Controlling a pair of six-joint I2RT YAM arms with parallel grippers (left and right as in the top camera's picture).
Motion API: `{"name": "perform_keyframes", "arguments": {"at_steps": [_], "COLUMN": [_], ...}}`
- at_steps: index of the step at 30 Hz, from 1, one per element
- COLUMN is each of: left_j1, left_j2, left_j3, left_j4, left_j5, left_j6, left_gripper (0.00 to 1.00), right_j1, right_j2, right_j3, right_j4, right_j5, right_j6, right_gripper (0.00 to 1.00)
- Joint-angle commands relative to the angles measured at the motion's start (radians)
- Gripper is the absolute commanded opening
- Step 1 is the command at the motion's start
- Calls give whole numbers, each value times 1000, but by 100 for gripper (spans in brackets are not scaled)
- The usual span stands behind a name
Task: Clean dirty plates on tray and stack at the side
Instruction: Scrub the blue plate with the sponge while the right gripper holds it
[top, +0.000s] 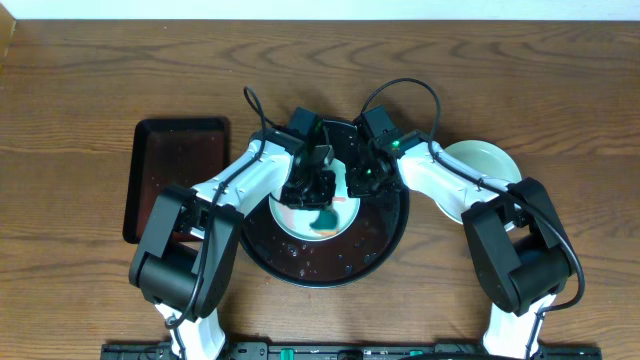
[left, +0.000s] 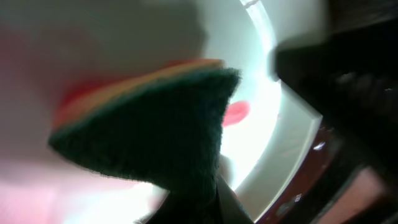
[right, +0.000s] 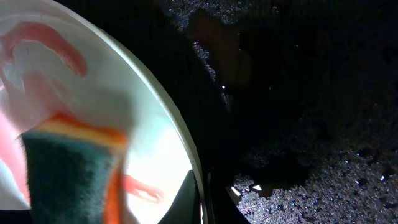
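Observation:
A pale mint plate (top: 312, 216) with red sauce streaks lies in the round black tray (top: 385, 240). My left gripper (top: 312, 190) is over the plate, shut on a green and orange sponge (left: 155, 134) that presses on the plate's face (left: 264, 118). A red smear (left: 236, 113) shows beside the sponge. My right gripper (top: 356, 181) is shut on the plate's right rim (right: 198, 163), one finger on each side of it. In the right wrist view the sponge (right: 68, 174) sits on the streaked plate (right: 146, 140). A plain mint plate (top: 482, 164) rests on the table at the right.
A smaller rectangular black tray (top: 176, 170) lies on the table at the left. The round tray's floor (right: 323, 143) is wet and speckled with droplets. Both arms crowd over the tray's back half, with cables looping above them.

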Motion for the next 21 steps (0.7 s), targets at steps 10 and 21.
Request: {"name": "perform_keyframes", "arguments": {"at_steps": [10,21], "left_j1": [36,44], "left_j2": [19,16], "left_j3": [-6,-6], "left_j4": [56,-209], "left_j5": [-544,-484], "left_j6": [-156,-252], "left_gripper": [8,7], "right_j1": [16,16], "right_j2": [53,53], "right_j3": [-11,-11], "right_j4": [-7,-7], "right_j5": [44,44], "right_j6": [11,11], "right_gripper": [1,1]}}
